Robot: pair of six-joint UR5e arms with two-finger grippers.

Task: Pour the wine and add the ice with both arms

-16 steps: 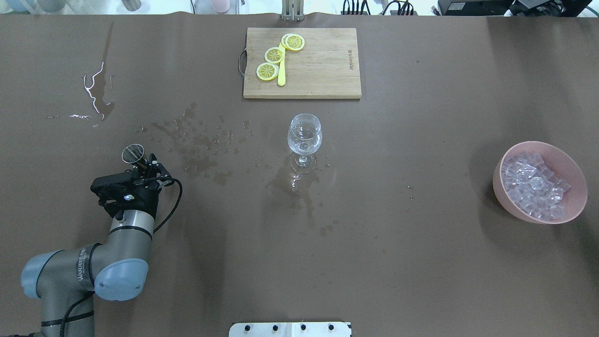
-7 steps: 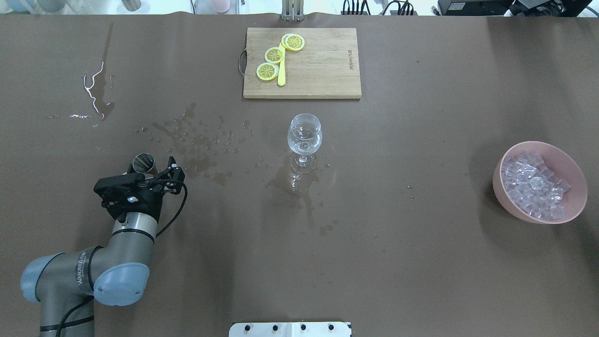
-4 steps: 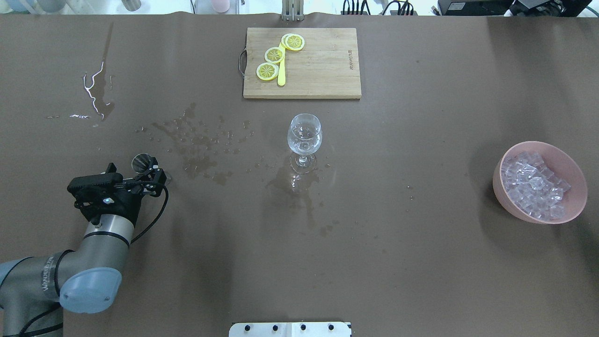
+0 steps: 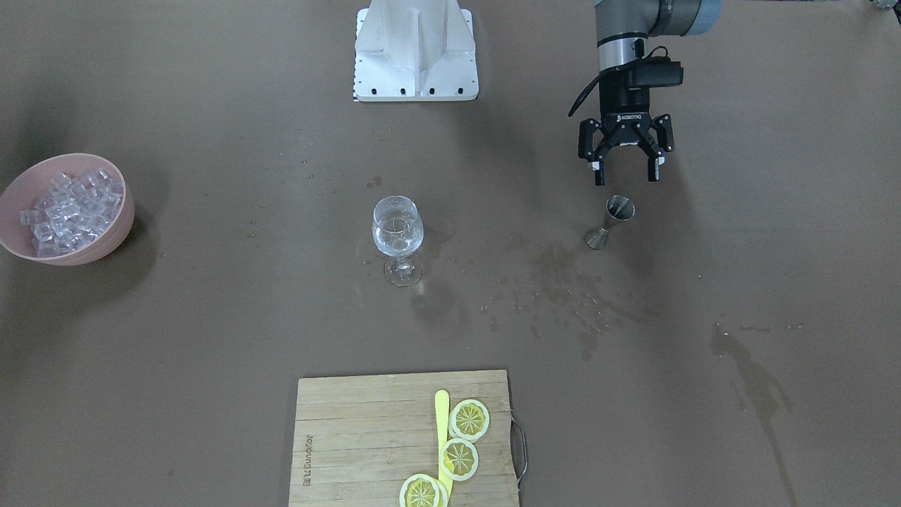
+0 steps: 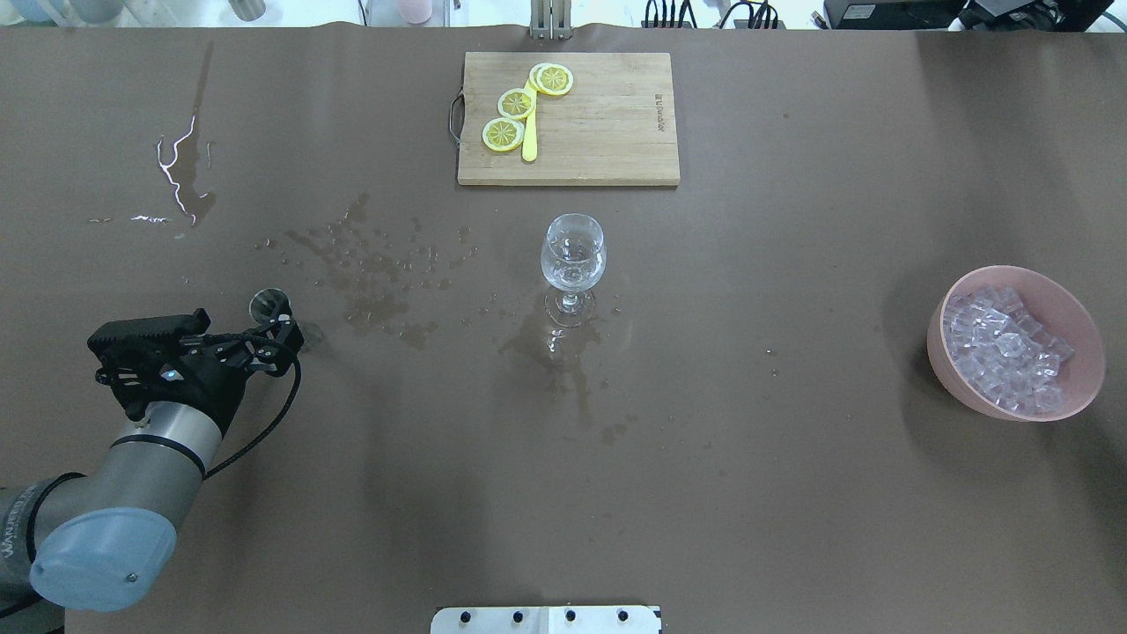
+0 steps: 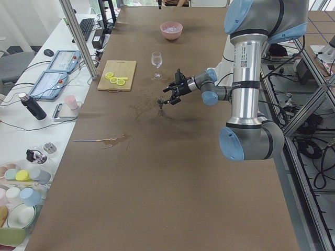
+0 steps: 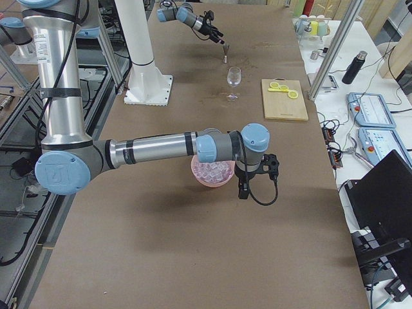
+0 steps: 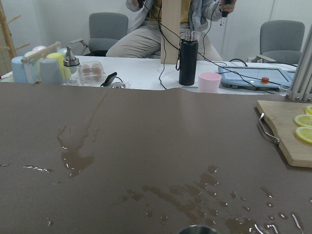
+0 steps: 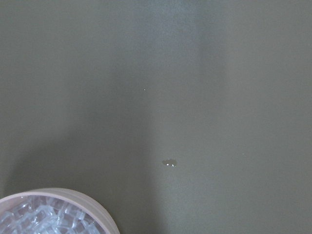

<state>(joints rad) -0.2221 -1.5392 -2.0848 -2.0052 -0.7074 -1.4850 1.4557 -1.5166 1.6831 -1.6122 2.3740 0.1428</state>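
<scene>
My left gripper [image 4: 625,174] [image 5: 246,324] stands open just on the robot's side of a small metal jigger [image 4: 611,222] [image 5: 267,305], which stands upright and free of the fingers. A stemmed wine glass [image 5: 572,255] [image 4: 398,232] stands mid-table with a little clear wine in its bowl. The ice [image 5: 1004,348] [image 4: 67,208] is heaped in a pink bowl [image 5: 968,398] at the right. My right gripper [image 7: 242,188] hangs beside that bowl, showing only in the exterior right view; I cannot tell whether it is open or shut.
A wooden cutting board [image 5: 607,132] at the far edge carries lemon slices [image 5: 516,103] and a yellow knife. Wet stains [image 5: 379,273] spread between jigger and glass. The white pedestal base [image 4: 415,49] is at the robot's edge. A person [image 8: 161,24] sits beyond the table.
The left gripper opened and let go of the jigger, then drew back to the left and toward the robot. The jigger now stands alone. Glass and bowl have not moved.
</scene>
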